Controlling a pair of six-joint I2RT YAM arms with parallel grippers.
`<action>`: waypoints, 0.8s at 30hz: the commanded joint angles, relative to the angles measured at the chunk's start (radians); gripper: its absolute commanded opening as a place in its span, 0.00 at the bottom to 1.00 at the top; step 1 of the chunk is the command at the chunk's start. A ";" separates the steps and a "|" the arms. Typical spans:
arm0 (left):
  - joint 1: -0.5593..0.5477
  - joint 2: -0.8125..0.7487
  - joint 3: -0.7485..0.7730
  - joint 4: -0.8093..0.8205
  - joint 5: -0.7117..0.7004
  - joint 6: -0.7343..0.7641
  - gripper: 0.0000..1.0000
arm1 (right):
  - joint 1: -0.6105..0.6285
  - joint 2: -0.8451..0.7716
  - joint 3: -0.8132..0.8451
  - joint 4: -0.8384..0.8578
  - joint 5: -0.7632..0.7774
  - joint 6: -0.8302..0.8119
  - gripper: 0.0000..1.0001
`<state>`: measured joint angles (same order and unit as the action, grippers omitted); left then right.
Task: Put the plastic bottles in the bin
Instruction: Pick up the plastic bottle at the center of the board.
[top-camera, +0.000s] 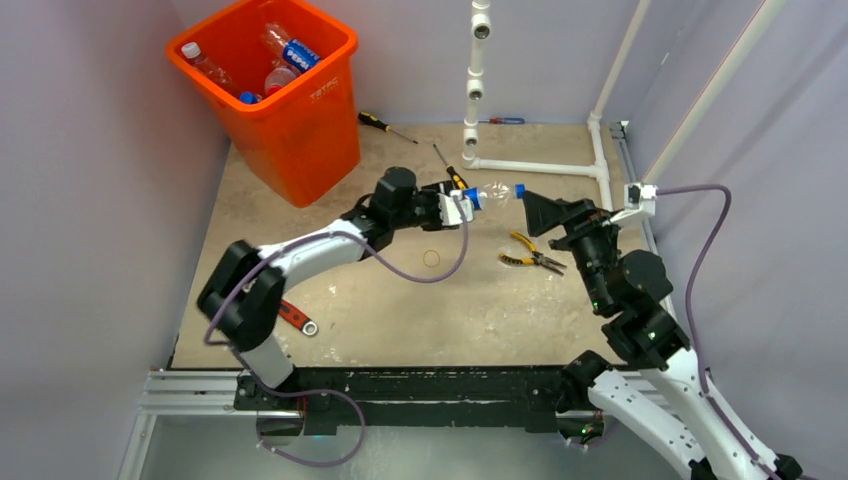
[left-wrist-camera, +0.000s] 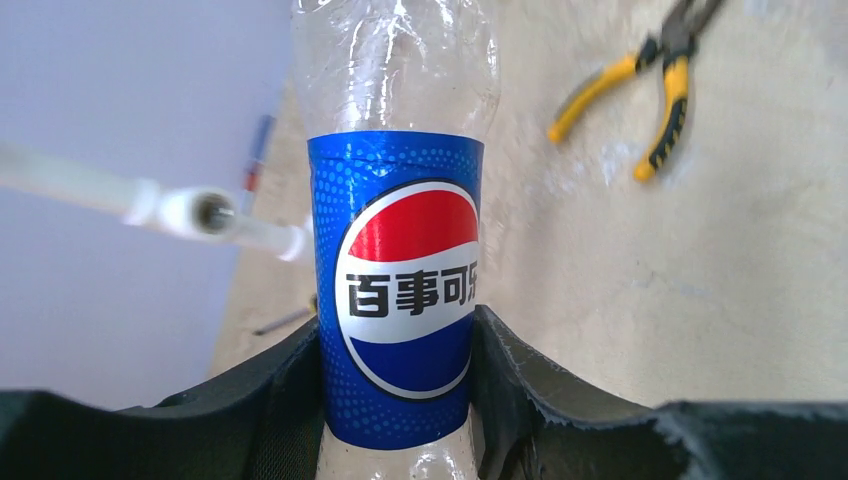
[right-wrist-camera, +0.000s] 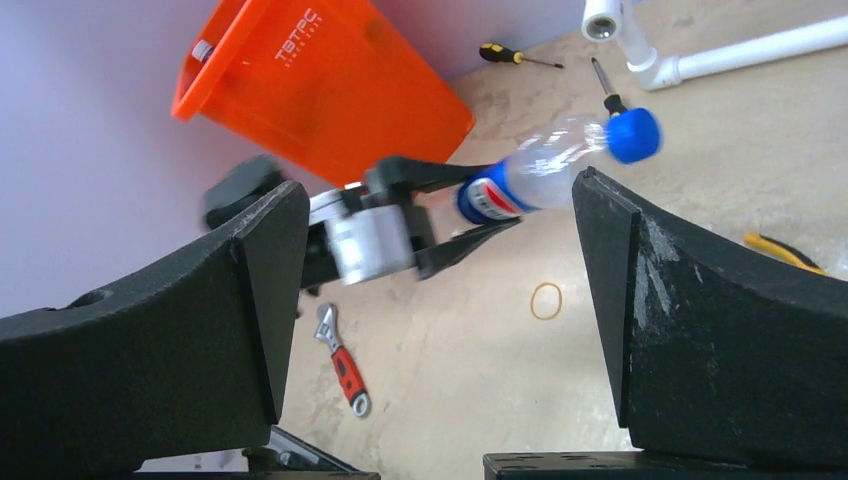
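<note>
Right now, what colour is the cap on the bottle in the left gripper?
Blue: the bottle has its cap clearest in the right wrist view.

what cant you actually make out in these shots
- Top view: how many bottles are in the bin; its walls hide the lower ones.
- Left wrist view: the held bottle has its cap cut off by the top edge and its base by the bottom edge.
- Right wrist view: the bin's inside is turned away from the camera.
</note>
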<state>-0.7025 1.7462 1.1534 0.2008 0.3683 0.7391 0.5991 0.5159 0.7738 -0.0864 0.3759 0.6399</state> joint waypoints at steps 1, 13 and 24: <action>-0.001 -0.242 -0.093 0.092 0.023 -0.163 0.26 | -0.005 0.099 0.082 0.123 -0.014 -0.057 0.99; -0.019 -0.685 -0.359 0.197 0.004 -0.690 0.01 | -0.003 0.282 0.228 0.383 -0.288 -0.044 0.99; -0.026 -0.739 -0.349 0.167 -0.044 -0.724 0.00 | -0.002 0.487 0.355 0.349 -0.542 0.048 0.90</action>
<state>-0.7231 1.0367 0.7940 0.3279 0.3416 0.0582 0.5991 0.9695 1.0836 0.2657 -0.0708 0.6559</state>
